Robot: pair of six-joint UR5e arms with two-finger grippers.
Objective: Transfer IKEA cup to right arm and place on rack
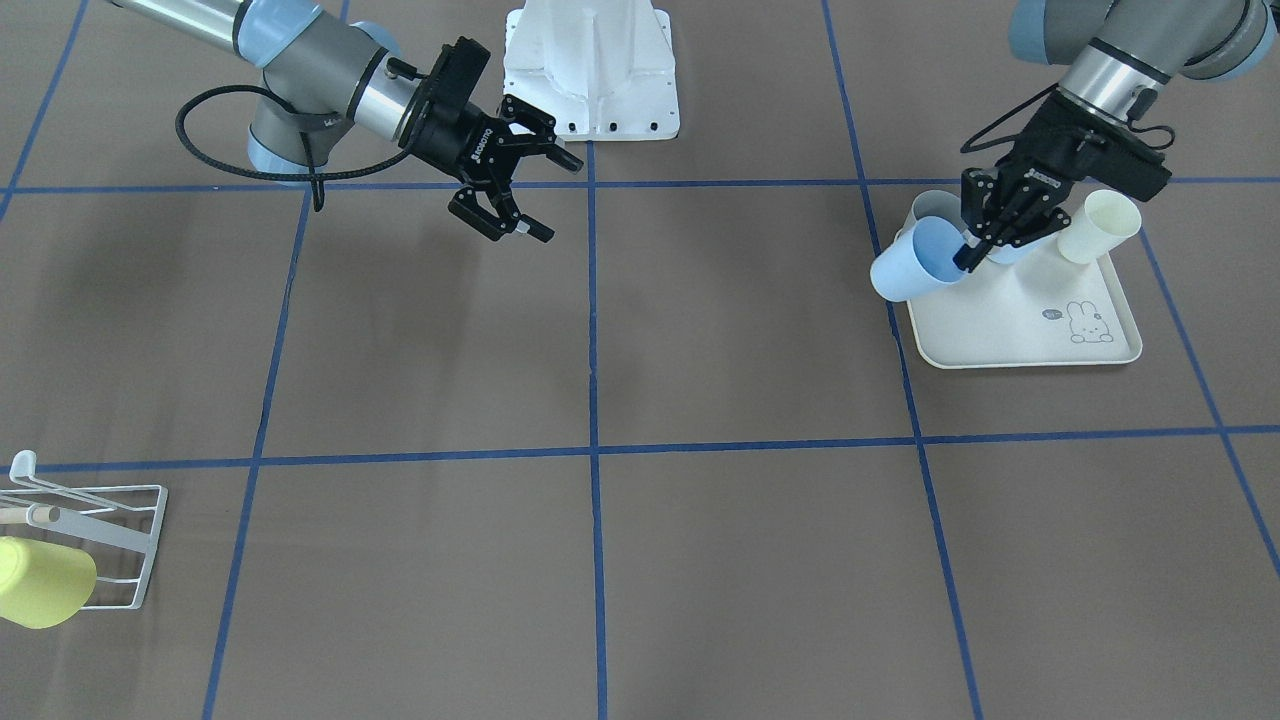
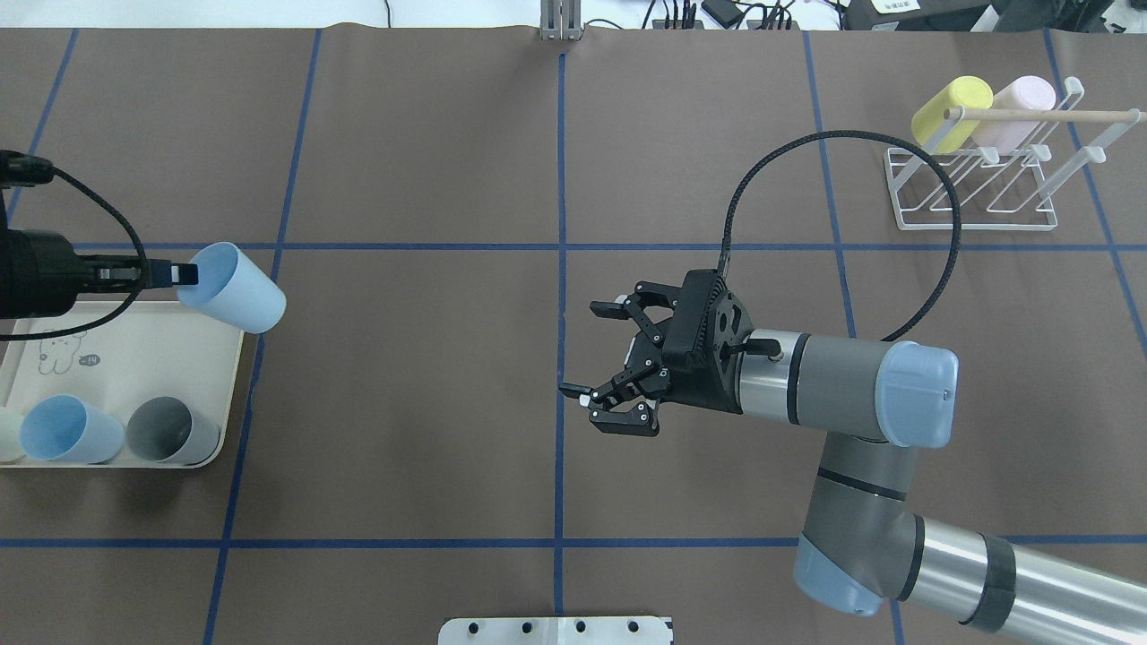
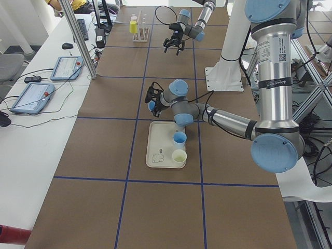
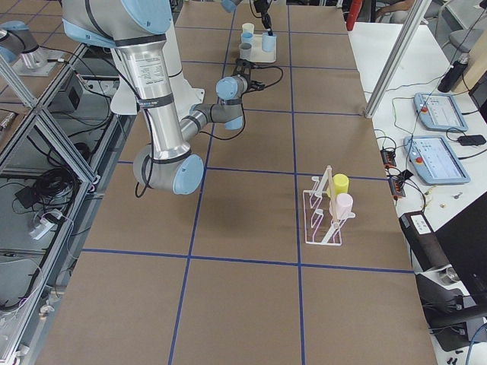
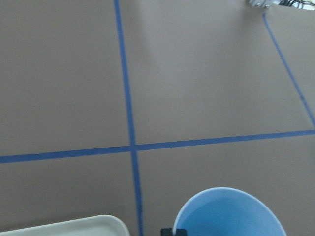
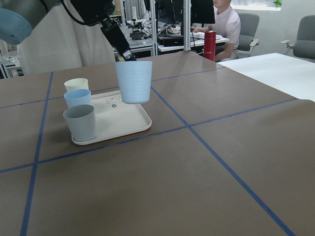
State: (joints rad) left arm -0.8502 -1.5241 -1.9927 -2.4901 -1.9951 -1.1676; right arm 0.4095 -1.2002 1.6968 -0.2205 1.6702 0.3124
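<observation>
Light-blue cup, pinched at its rim by the left gripper, held raised at the tray's corner. On the tray: blue cup, grey cup, cream cup. Right gripper, fingers spread, well apart from the tray; rack, bearing a yellow cup and a pink cup, farther still.

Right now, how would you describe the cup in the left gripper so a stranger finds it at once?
Find the cream tray at the robot's left. At its edge the left gripper pinches the rim of a light-blue cup. Unlike the other blue cup, which stands on the tray, it hangs in the air.
</observation>
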